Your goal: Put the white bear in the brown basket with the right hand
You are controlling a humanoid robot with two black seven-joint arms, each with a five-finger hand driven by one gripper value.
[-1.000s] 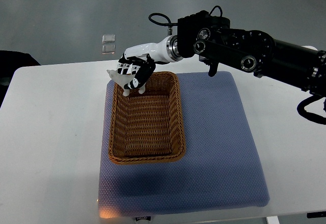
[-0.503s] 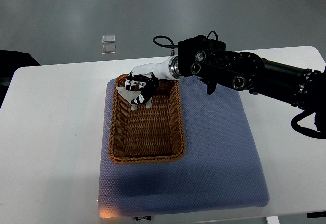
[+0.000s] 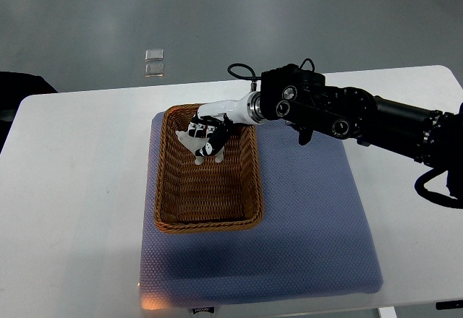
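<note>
The right arm reaches in from the right, its robot hand (image 3: 207, 134) curled shut, fingers pointing down.

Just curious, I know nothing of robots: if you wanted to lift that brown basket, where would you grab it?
Probably by the rim of a long side, coming down from above. The basket is open-topped with thin upright woven walls, and the right hand already occupies its far end.
</note>
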